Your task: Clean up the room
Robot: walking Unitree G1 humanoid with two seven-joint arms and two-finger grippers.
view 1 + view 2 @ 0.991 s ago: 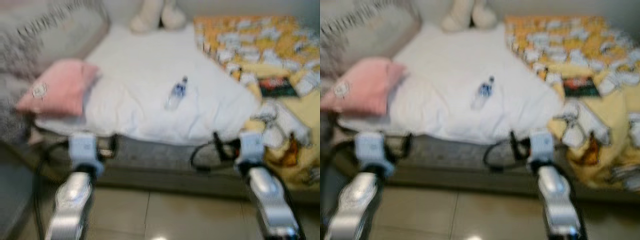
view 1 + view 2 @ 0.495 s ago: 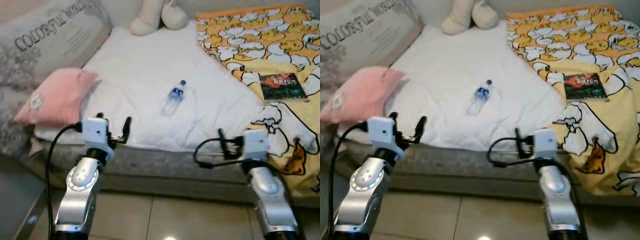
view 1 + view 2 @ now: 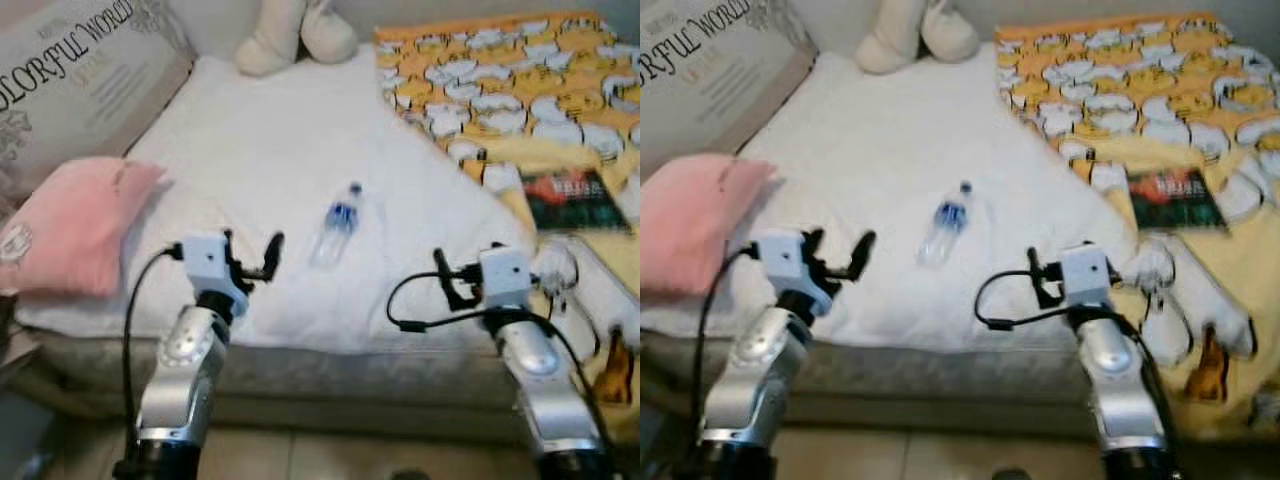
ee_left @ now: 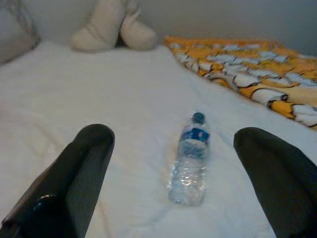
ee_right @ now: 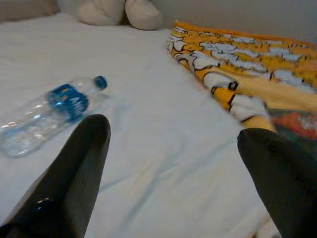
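Note:
A clear plastic water bottle (image 3: 335, 225) with a blue label and cap lies on its side on the white bed (image 3: 270, 120). My left gripper (image 3: 252, 256) hovers over the bed's front part, just left of the bottle and nearer to me. It is open, and the bottle (image 4: 189, 158) lies ahead between its fingers (image 4: 84, 163). My right gripper (image 3: 452, 282) is held over the front of the bed, to the right of the bottle. It is open too, with the bottle (image 5: 49, 111) ahead beside one finger (image 5: 79, 163).
A pink pillow (image 3: 70, 225) lies at the left edge, and a large lettered pillow (image 3: 70, 70) behind it. A cream plush toy (image 3: 290, 35) sits at the back. A yellow duck-print blanket (image 3: 500, 80) covers the right side, with a dark book (image 3: 565, 195) on it.
The view has shifted and the bed now looks closer. Both arms have come forward, to over the sheet near the bottle.

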